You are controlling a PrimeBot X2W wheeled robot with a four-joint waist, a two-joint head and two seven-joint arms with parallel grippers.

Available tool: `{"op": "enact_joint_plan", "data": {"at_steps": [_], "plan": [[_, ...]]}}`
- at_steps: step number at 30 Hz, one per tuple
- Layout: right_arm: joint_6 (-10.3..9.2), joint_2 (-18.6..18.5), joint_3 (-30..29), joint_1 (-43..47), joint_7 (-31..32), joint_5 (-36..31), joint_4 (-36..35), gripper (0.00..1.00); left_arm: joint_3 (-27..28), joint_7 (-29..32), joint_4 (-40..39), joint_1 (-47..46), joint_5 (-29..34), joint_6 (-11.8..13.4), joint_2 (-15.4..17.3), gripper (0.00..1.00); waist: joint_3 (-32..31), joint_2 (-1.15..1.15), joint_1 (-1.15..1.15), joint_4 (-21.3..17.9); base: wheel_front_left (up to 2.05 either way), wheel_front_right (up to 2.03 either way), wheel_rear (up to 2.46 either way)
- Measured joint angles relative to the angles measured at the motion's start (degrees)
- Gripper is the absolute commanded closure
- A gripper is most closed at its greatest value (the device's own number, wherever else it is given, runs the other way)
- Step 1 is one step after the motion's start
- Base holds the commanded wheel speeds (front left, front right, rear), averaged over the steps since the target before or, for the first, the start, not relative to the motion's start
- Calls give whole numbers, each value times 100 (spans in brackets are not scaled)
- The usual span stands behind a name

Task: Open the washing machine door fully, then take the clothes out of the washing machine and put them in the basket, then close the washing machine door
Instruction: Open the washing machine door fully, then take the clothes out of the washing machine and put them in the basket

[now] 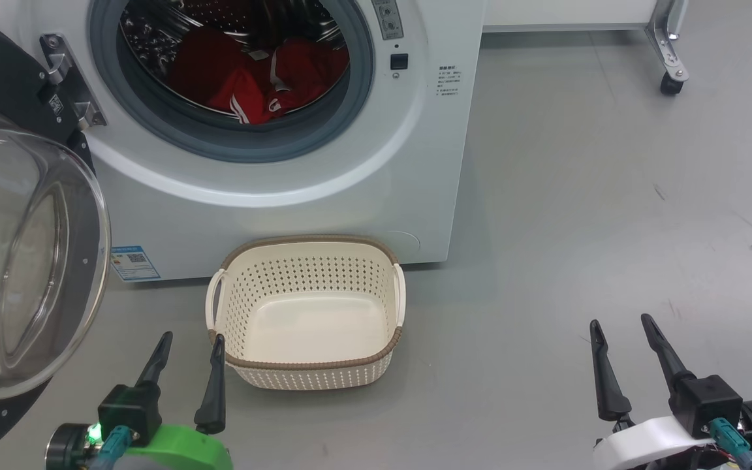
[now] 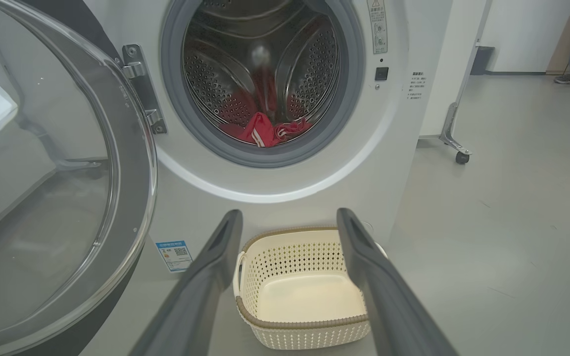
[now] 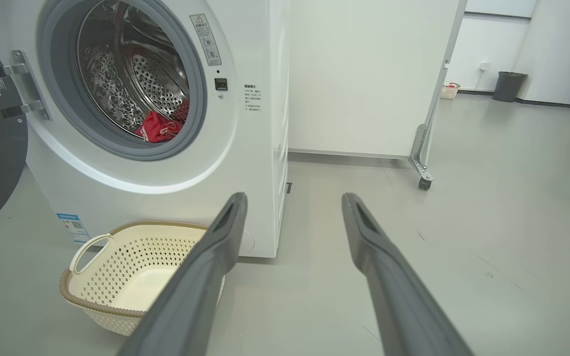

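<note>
Head view: the washing machine door [image 1: 23, 261] is swung wide to the left, the red clothes [image 1: 258, 75] are heaped low in the drum [image 1: 154, 26] of the washing machine [image 1: 376, 196], and the empty basket [image 1: 314, 239] is set on the floor [image 1: 578, 228] just before it. Both the left gripper [image 1: 193, 336] and the right gripper [image 1: 620, 320] are held low with fingers spread and nothing grasped. A reach into the drum could be spoiled if fabric is caught on the grey seal [image 1: 232, 140], if the nearby door is knocked by the left gripper, or if a trailing garment is dropped over the small basket's rim.
</note>
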Motion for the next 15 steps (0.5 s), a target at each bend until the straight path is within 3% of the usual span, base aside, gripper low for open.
{"op": "enact_joint_plan", "data": {"at_steps": [15], "plan": [[0, 12, 3, 102, 0, 0, -27, 0, -85, 8, -124, 4, 8, -3, 15, 0, -51, 0, 0, 12, 17, -17, 0]]}}
